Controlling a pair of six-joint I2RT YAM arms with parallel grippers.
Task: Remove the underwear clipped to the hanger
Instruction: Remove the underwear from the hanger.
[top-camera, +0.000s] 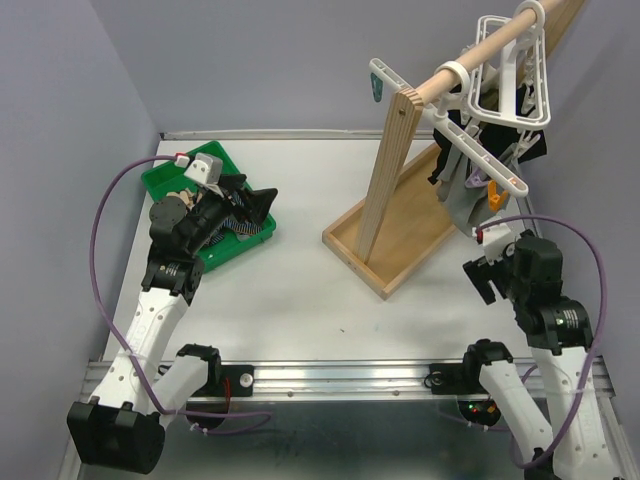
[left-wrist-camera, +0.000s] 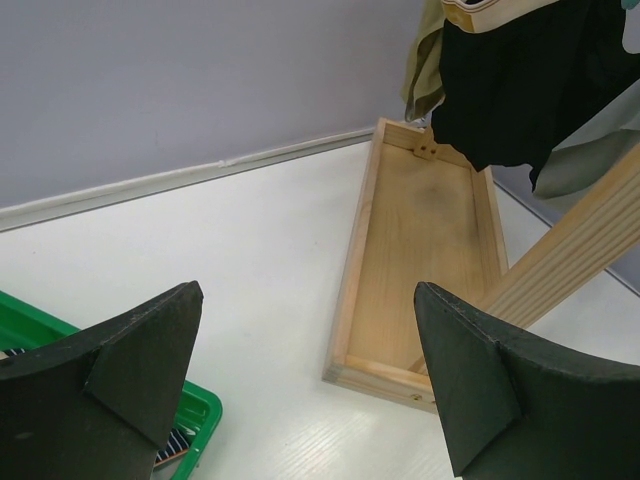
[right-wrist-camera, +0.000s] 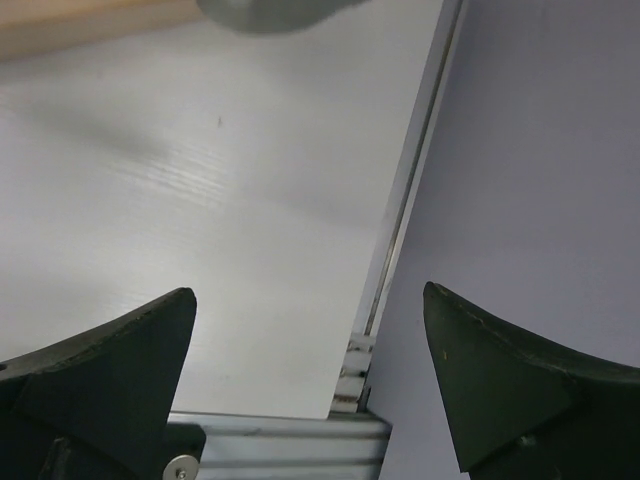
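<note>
**Q:** What encloses the white table (top-camera: 300, 290)?
**A:** Pale lavender walls meet its edges: left wall (top-camera: 50, 150), back wall (top-camera: 260, 60), right wall (top-camera: 600, 150).
**Q:** And its near edge?
**A:** An aluminium rail (top-camera: 340, 375) runs along it. Lighting is even and shadows are soft.

Black underwear (left-wrist-camera: 520, 90) hangs clipped to a white hanger (top-camera: 500, 170) above the table's right side, with a tan piece (left-wrist-camera: 424, 70) and a grey piece (left-wrist-camera: 590, 165) hanging beside it. A striped piece (left-wrist-camera: 175, 447) lies in the green bin (top-camera: 160, 182) at left.
</note>
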